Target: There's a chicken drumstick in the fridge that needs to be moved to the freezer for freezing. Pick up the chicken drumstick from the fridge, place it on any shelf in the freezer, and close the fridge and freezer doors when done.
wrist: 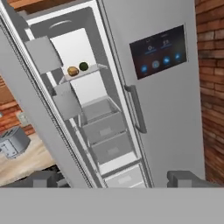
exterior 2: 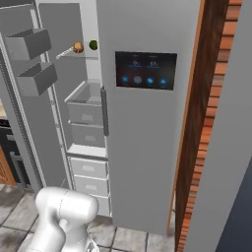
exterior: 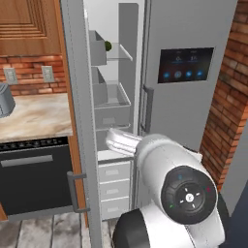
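Gripper (wrist: 113, 179) seen with jaws spread wide and nothing held, chicken drumstick (wrist: 73, 71) laid on a glass shelf (wrist: 89, 72) in the open freezer (wrist: 105, 127) at ten o'clock, green ball (wrist: 83, 66) just beside it, touchscreen door (wrist: 164, 87) shut at two o'clock

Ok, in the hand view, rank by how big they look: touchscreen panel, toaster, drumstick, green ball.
1. Touchscreen panel
2. Toaster, though it is cut off by the picture's edge
3. Drumstick and green ball: side by side on the same shelf and near enough alike; not ranked.
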You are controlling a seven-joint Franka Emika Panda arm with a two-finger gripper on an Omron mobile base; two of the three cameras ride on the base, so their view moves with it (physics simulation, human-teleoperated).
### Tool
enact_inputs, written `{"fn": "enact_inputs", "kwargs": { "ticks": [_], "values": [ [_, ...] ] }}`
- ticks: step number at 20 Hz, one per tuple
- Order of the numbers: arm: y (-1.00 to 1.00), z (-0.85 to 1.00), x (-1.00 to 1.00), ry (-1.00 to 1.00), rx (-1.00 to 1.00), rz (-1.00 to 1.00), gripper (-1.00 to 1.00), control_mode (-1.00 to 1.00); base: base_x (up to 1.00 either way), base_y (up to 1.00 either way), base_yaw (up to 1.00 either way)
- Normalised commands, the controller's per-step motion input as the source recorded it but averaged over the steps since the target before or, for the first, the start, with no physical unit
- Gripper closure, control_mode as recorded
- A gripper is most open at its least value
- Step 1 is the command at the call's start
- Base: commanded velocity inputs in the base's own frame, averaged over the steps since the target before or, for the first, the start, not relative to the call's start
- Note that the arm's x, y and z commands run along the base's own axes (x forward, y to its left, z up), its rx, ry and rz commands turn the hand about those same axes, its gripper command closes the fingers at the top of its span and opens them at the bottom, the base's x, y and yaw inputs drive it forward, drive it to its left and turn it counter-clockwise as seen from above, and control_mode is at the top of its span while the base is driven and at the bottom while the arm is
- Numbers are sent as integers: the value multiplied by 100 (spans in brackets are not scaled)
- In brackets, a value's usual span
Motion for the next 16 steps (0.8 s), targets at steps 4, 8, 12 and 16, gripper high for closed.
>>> {"fn": "enact_inputs", "kwargs": {
  "ticks": [4, 8, 12, 16],
  "values": [
    [100, -32, 80, 0, -7, -3, -100, -100, 0, 0, 0],
    [100, -62, 88, -1, -8, -3, -100, -100, 0, 0, 0],
    [100, -90, 55, -7, -9, -1, -100, -100, 0, 0, 0],
    [96, -79, 67, -13, -7, -1, -100, -100, 0, 0, 0]
  ]
}}
